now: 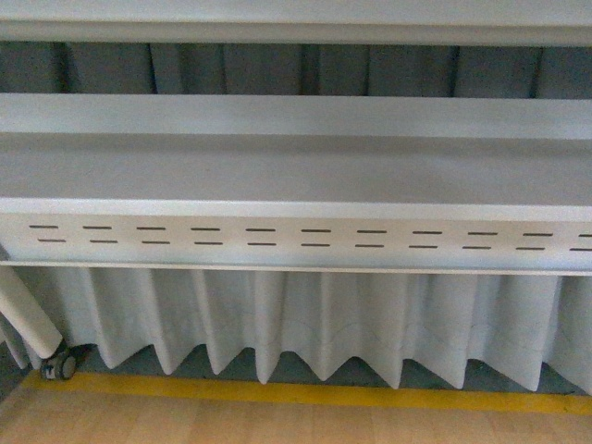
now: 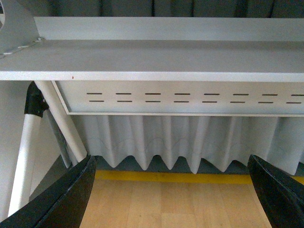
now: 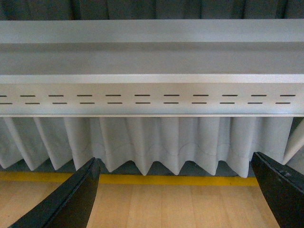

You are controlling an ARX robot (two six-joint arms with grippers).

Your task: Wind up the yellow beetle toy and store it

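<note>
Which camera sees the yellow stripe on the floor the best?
The front view: the yellow stripe runs unbroken across nearly the whole picture. In the wrist views it shows too, but the black fingers of the left gripper and right gripper hide parts of it.
</note>
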